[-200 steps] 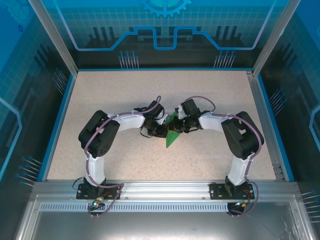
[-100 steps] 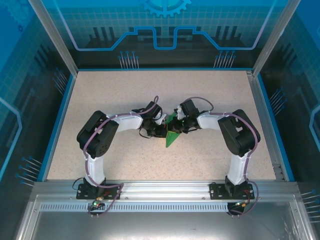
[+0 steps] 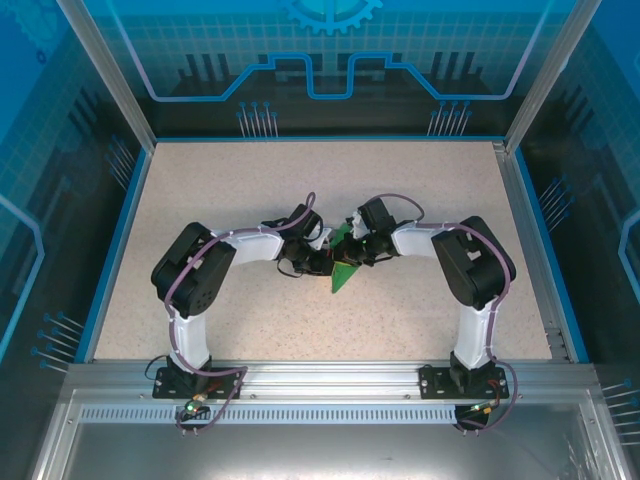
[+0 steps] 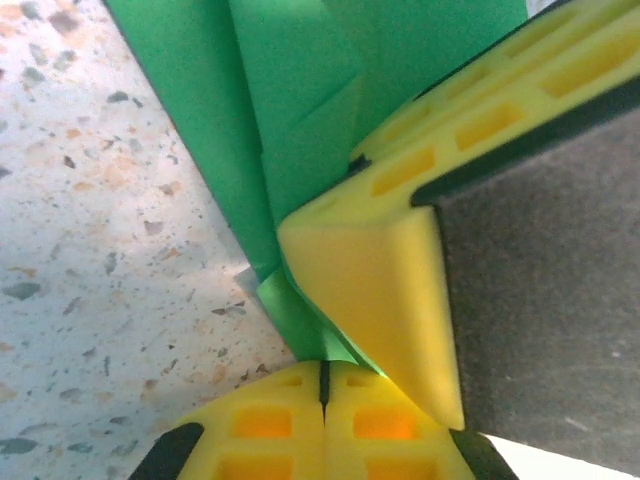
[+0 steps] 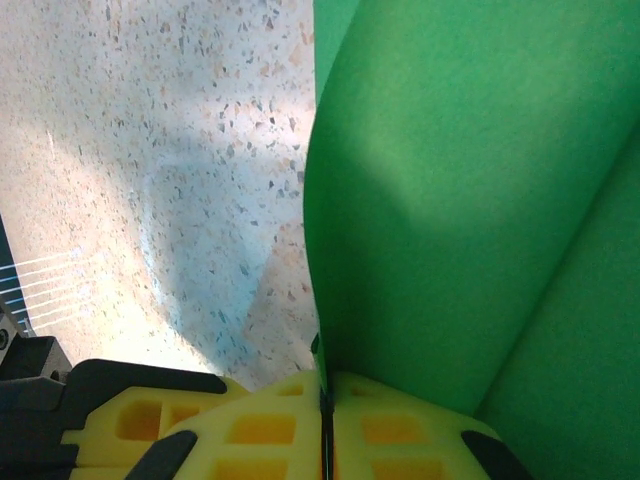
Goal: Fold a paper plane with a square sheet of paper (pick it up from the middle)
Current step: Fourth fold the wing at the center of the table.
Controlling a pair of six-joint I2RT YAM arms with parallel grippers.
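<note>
The overhead view is evenly lit and sharp. At nine o'clock in the right wrist view a bluish shadow is seen on the speckled beige tabletop [image 5: 190,240]; the folded green paper [image 5: 450,180] is blurred.

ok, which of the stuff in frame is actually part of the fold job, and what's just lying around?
Part of the job:
- green paper, creased into a pointed wedge
- left gripper, pinched on the paper
- right gripper, pinched on the paper

Just surroundings:
- speckled table
- blue enclosure walls
- metal rail at the arm bases
</note>
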